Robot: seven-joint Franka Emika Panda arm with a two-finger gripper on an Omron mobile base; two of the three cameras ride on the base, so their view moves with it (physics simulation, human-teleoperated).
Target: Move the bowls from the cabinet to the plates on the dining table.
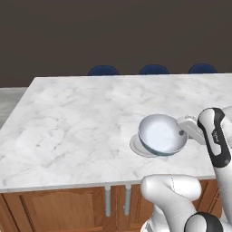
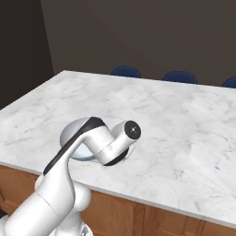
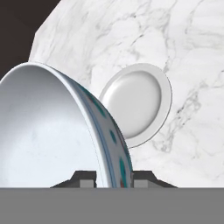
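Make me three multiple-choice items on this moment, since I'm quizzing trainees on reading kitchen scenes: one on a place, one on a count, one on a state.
1. Where is the white bowl with blue patterning?
A. inside a cabinet
B. held tilted above the plate on the dining table
C. lying on the floor

2. How many blue chair backs show beyond the table's far edge in the left base view?
A. one
B. three
C. five

3. What is the state of the gripper?
A. shut on the bowl's rim
B. wide open and holding nothing
C. resting flat on the marble

Answers:
1. B, the bowl hangs at a slant over the grey plate near the table's front edge.
2. B, three dark blue backs rise behind the marble.
3. A, in the hand view the dark tips sit on either side of the rim.
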